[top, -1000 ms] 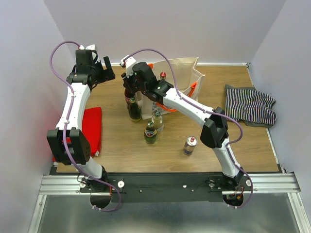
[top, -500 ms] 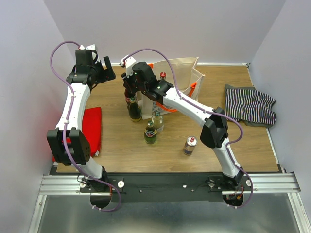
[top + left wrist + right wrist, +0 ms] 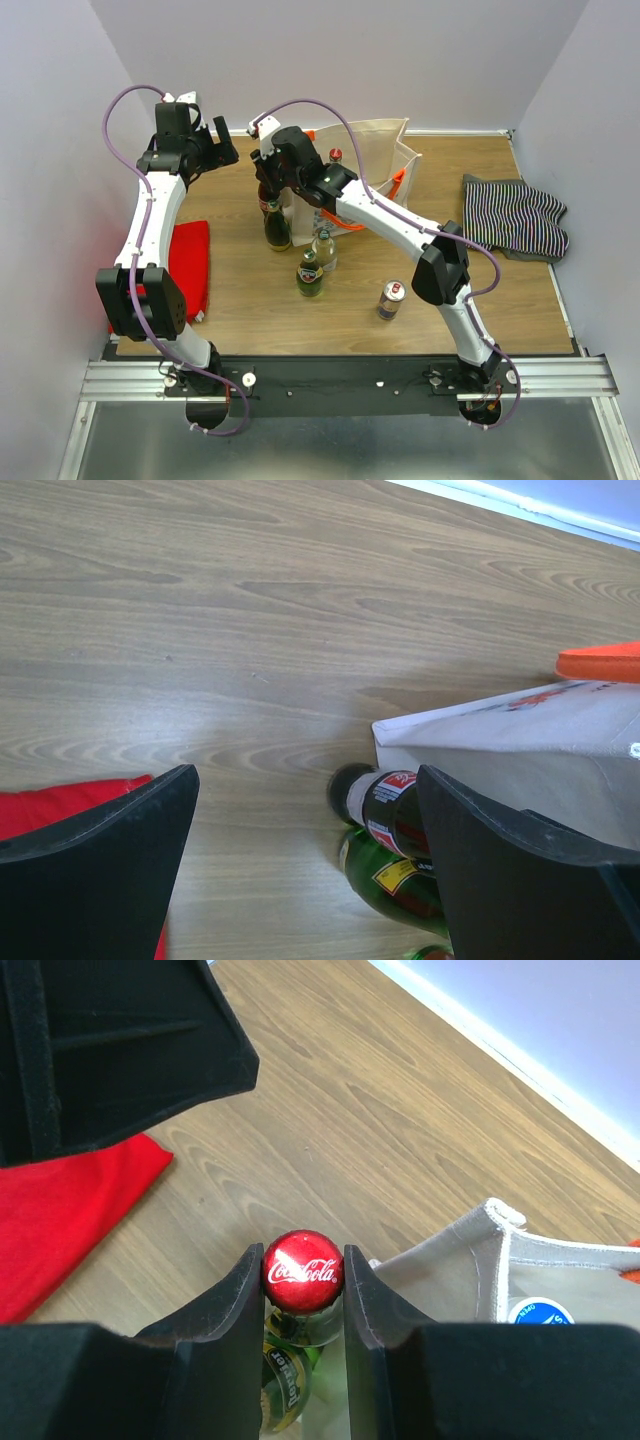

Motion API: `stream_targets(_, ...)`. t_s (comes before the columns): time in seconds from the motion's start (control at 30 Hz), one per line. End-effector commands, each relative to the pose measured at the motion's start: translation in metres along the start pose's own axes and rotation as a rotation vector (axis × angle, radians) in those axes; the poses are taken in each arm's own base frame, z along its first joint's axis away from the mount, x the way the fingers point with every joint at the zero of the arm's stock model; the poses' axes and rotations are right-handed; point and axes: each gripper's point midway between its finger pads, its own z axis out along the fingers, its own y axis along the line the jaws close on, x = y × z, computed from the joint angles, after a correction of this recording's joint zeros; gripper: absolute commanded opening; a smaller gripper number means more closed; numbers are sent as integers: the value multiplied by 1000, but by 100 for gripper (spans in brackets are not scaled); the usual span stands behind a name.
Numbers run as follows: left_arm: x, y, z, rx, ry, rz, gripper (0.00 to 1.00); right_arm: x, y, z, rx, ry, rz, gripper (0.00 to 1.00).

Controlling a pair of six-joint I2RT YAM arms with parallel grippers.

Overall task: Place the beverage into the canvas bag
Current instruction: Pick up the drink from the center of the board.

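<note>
Both fingers of the right claw (image 3: 303, 1278) are clamped on the bottle (image 3: 277, 227) neck, which is best lifted straight, clear of the bag (image 3: 445, 1260) rim just beside.

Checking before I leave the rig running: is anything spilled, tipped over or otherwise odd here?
Nothing stands out. The right pincer grips the Coca-Cola bottle by its cap beside the open canvas bag; the green bottle, clear bottle and can stand upright, no liquid shows. The striped cloth is merely rumpled.
</note>
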Motion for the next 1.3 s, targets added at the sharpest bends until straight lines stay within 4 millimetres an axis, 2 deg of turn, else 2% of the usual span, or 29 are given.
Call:
stream_targets(0.0, -7, -3, -11, 20, -36, -7, 99, -126, -16, -49, 60, -345, 52, 1)
stream_targets(0.3, -6, -3, -11, 23, -35, -10, 99, -163, -17, -67, 52, -443, 73, 1)
stream_targets(0.9, -7, -5, -11, 33, -37, -13, 99, -232, -21, -138, 20, -601, 98, 1)
stream_targets(1.27, -8, -5, -12, 34, -39, -15, 99, -271, -24, -193, 10, -721, 76, 1)
